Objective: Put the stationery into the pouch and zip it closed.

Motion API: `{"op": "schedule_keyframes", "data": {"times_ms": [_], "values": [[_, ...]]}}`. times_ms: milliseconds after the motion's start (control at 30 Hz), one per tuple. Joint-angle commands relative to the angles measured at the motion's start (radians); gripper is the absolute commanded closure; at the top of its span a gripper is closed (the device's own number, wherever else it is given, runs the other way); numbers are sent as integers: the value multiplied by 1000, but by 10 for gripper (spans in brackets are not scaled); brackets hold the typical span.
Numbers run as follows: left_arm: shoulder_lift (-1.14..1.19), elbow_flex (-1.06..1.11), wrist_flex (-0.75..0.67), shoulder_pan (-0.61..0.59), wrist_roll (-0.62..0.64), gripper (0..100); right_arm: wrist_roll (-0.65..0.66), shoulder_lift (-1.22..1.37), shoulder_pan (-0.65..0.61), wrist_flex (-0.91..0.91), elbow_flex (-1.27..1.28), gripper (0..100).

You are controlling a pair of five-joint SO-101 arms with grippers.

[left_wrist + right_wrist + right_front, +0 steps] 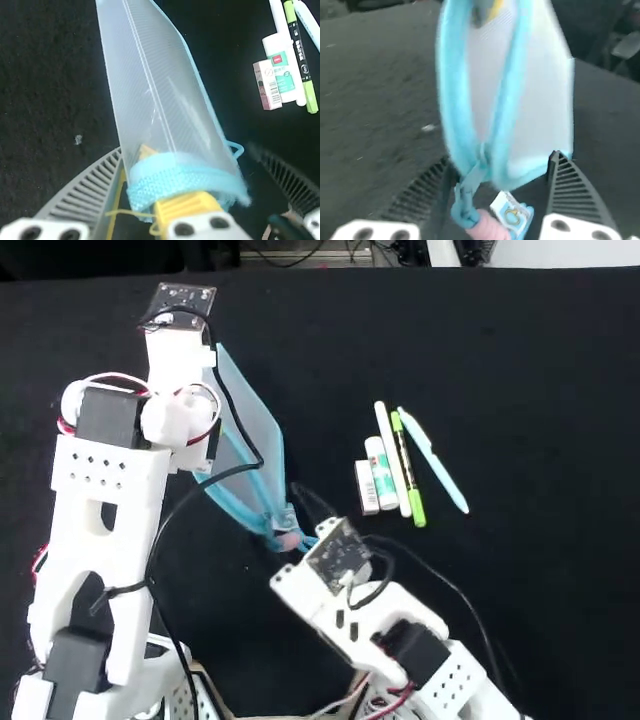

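stationery (392,465) — apart from pouch (250,440)

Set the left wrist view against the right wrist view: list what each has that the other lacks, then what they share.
Left wrist view, not the right: loose stationery, namely a small pink-and-white eraser, a white tube with a teal label and a green marker, plus the left gripper shut on one end of the translucent, blue-trimmed pouch.
Right wrist view, not the left: the pink zipper charm and the right gripper, open astride the pouch's zipper end.
Both: that pouch and the black table.
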Motion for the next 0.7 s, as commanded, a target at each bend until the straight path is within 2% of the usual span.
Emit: {"op": "schedule_keyframes", "data": {"times_ms": [0, 133, 300, 367, 467, 533, 667], "values": [[-5, -39, 17, 87, 8, 966, -9, -56, 87, -100, 12, 721], [-11, -42, 17, 137, 8, 966, -8, -56, 94, -115, 24, 722], [-11, -39, 17, 137, 6, 966, -2, -56, 95, -114, 24, 730], [-11, -39, 17, 137, 5, 966, 9, -56, 95, -109, 24, 799], [-11, -38, 17, 137, -34, 966, 114, -59, 95, -114, 24, 993], [-11, -30, 17, 137, -72, 966, 155, -64, 95, -109, 24, 952], [-12, 5, 17, 136, -226, 950, 155, -65, 129, -109, 15, 985]]}}
